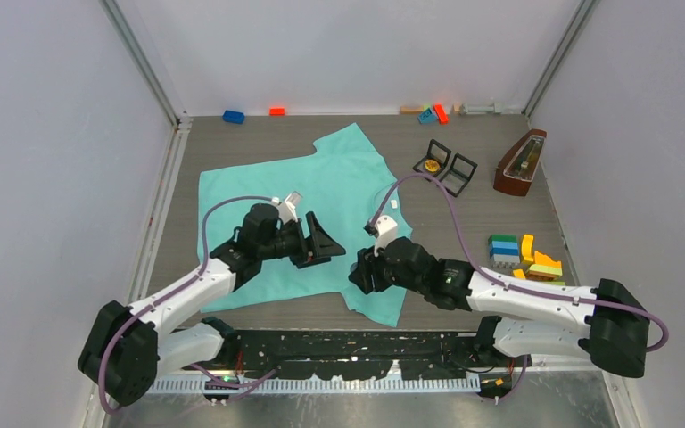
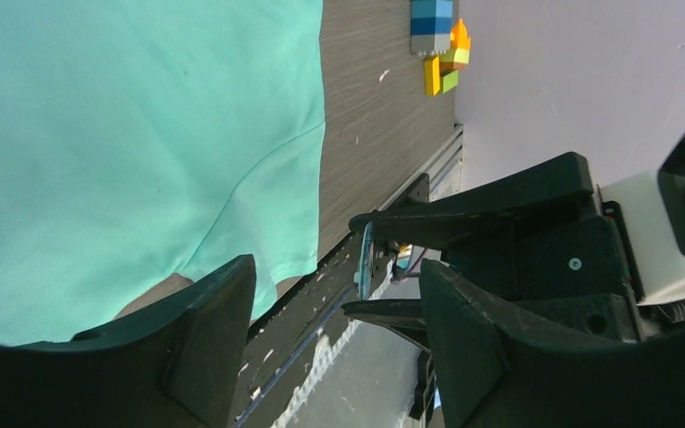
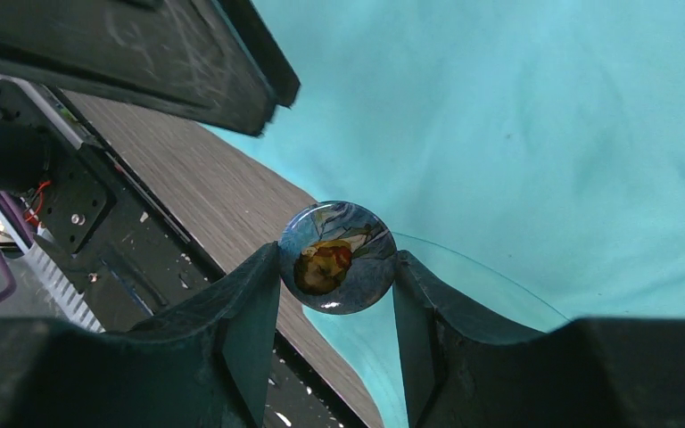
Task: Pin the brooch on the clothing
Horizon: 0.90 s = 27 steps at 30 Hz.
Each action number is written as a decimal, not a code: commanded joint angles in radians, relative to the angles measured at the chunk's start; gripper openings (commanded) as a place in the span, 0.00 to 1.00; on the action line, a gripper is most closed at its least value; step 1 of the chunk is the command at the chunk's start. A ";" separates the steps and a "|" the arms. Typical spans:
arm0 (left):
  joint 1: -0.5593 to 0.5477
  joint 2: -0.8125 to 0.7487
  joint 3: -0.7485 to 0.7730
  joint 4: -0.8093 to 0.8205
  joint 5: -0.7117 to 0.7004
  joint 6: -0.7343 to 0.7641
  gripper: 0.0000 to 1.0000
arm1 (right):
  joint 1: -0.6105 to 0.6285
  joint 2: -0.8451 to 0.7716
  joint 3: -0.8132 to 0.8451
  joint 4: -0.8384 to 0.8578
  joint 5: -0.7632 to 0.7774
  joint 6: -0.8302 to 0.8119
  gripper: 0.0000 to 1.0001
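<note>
brooch [image 3: 337, 257]: round glossy button badge, blue with a yellow-orange picture. it's pinched by its rim between the two fingers of the right gripper [image 3: 334, 265], face toward the right wrist cam. the left wrist cam sees the brooch [image 2: 366, 260] edge-on, a thin disc at the tip of the right gripper [image 2: 371, 264]. it looks clear of the fabric, can't tell by how much.

t-shirt [image 1: 321, 201]: turquoise-green, spread flat mid-table, one sleeve pointing at the back wall. the near hem shows in the left wrist cam [image 2: 125, 134]. in the right wrist cam the cloth [image 3: 517, 134] fills the background behind the brooch.

right gripper [image 1: 359, 272]: partly closed, clamped on the brooch, over the shirt's near right corner, pointing left.

left gripper [image 1: 325, 241]: jaws spread wide, gripping nothing, over the shirt and facing the right gripper, just beside it. in its own cam the left gripper [image 2: 334, 276] frames the brooch and the right fingertips in the gap between its fingers. no contact visible.

around it: grey wood-grain table [image 1: 499, 214], black base rail [image 1: 366, 343] at the near edge. right of the shirt sit an open black hinged case [image 1: 444, 165] with something gold in one half, a brown metronome [image 1: 519, 162], and a pile of coloured blocks [image 1: 526, 257] nearer the right arm. more loose blocks lie along the back wall: blue [image 1: 233, 116], orange [image 1: 276, 111], and a small cluster [image 1: 433, 113].
</note>
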 commanded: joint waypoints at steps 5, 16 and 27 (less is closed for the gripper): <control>-0.065 -0.027 -0.027 0.057 -0.029 -0.035 0.56 | 0.068 0.011 0.036 0.087 0.089 -0.003 0.31; -0.106 -0.011 -0.027 0.051 -0.044 -0.032 0.44 | 0.079 0.017 0.053 0.075 0.095 -0.013 0.30; -0.150 0.033 -0.012 0.086 -0.033 -0.042 0.22 | 0.083 0.025 0.059 0.073 0.098 -0.018 0.28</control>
